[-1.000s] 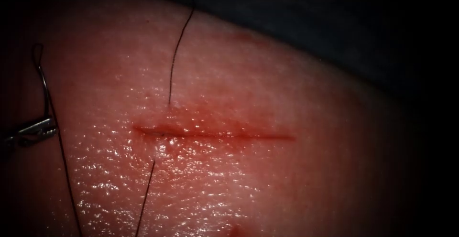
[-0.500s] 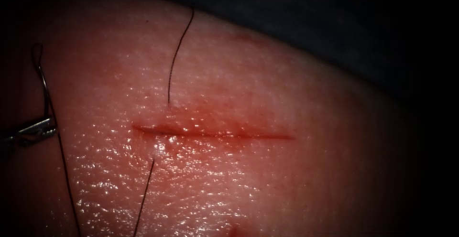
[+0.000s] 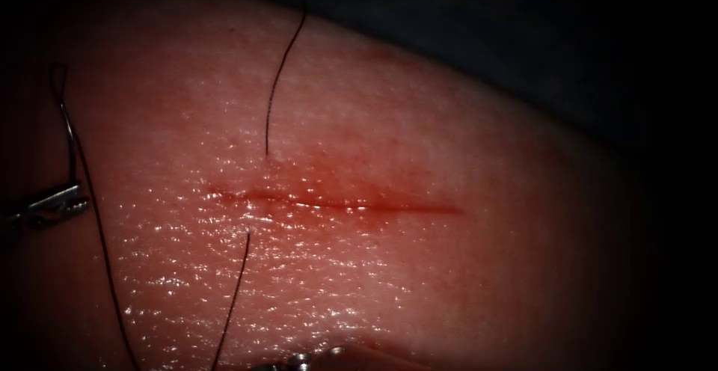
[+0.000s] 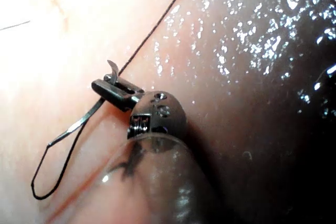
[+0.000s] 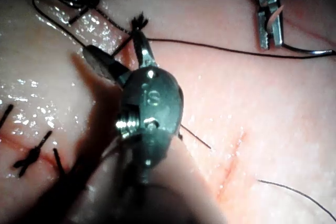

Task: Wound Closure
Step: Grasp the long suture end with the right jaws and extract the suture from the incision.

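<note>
Steel needle (image 3: 71, 135): held at far left of the endoscope frame, well left of the cut (image 3: 336, 205), clear of the tissue (image 3: 449, 281).
Left tool (image 3: 52, 205): jaws clamped on the needle near its pointed tip, as the left wrist view confirms (image 4: 113, 88); the needle's curve rises above the jaws.
Thread (image 3: 101, 266): loops off the needle's upper end and runs down past the left tool to the lower left edge.
Stitch: one strand (image 3: 280, 79) enters the tissue just above the cut's left part; another (image 3: 235, 296) leaves just below it and runs to the bottom edge.
Right tool (image 3: 307, 360): metal wrist at bottom centre of the endoscope frame, below the cut; in its wrist view the jaws (image 5: 118, 56) stand apart and hold nothing, a thread strand running just beside them.
Other items: knotted cut ends of thread (image 5: 31, 153) lie on the tissue in the right wrist view; red fluid (image 3: 321, 188) stains around the cut.
Obstruction: none between the left tool and the cut.
Change: right tool has come into the endoscope frame; the lower strand's exit sits slightly further right; the left tool and needle are unmoved.
</note>
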